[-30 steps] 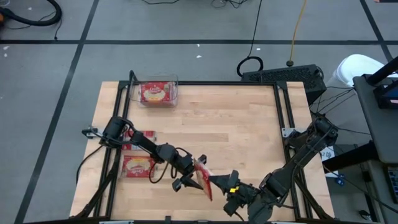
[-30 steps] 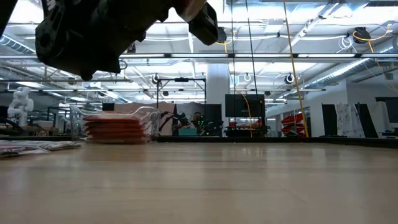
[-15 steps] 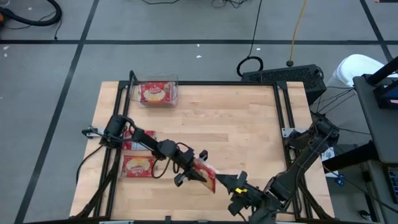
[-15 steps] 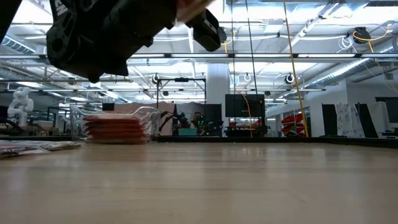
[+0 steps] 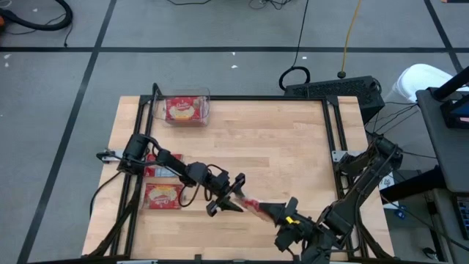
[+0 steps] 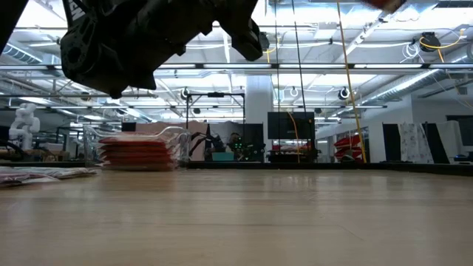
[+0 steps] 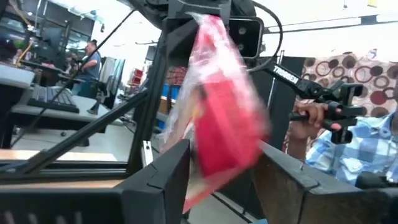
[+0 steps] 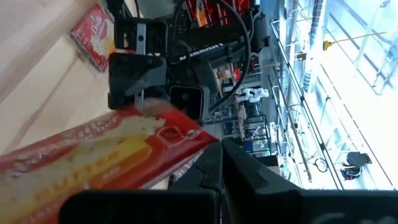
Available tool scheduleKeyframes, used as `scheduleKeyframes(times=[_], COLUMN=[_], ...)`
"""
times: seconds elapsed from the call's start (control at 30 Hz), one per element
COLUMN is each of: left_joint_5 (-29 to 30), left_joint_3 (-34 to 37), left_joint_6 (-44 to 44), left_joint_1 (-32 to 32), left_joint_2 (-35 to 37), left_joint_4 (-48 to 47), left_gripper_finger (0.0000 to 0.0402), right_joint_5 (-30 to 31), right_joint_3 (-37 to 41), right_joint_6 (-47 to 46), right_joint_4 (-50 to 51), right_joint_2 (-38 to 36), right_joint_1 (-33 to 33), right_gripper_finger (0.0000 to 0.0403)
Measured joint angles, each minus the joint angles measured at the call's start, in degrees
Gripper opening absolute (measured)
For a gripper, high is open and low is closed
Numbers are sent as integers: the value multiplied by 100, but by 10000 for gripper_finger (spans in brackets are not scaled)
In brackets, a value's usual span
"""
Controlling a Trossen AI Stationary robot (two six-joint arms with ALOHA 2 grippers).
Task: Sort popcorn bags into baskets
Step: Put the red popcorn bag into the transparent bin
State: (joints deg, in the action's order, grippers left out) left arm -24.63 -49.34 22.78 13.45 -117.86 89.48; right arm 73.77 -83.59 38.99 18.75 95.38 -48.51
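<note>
My left pincer (image 5: 233,196) is now part open; my shut right pincer (image 5: 272,211) is holding the popcorn bag (image 5: 253,206), bound for the far-left basket (image 5: 207,111).

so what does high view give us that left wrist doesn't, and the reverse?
High only: the clear plastic bin at the table's far edge with red packets in it, two more red popcorn packets lying by the left arm's base, and both arms meeting near the front.

Left wrist only: a person's hand on a handle in the room behind.

Both: the flat red popcorn packet between the left gripper and the shut right gripper.
</note>
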Motion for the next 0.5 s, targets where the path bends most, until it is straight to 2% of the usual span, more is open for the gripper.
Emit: scheduleKeyframes(times=[0.17, 0.37, 0.5], left_joint_5=[363, 1212, 1426], left_joint_3=[0, 0, 0], left_joint_6=[-103, -796, -922], left_joint_1=[12, 187, 234], left_joint_2=[0, 2, 7], left_joint_4=[-134, -127, -317], left_gripper_finger=[161, 194, 208], right_joint_5=[61, 447, 436], right_joint_3=[0, 0, 0], right_joint_6=[31, 70, -12], right_joint_4=[-1, -5, 11], right_joint_2=[-20, -25, -25], right_joint_1=[76, 182, 264], right_gripper_finger=[0, 0, 0])
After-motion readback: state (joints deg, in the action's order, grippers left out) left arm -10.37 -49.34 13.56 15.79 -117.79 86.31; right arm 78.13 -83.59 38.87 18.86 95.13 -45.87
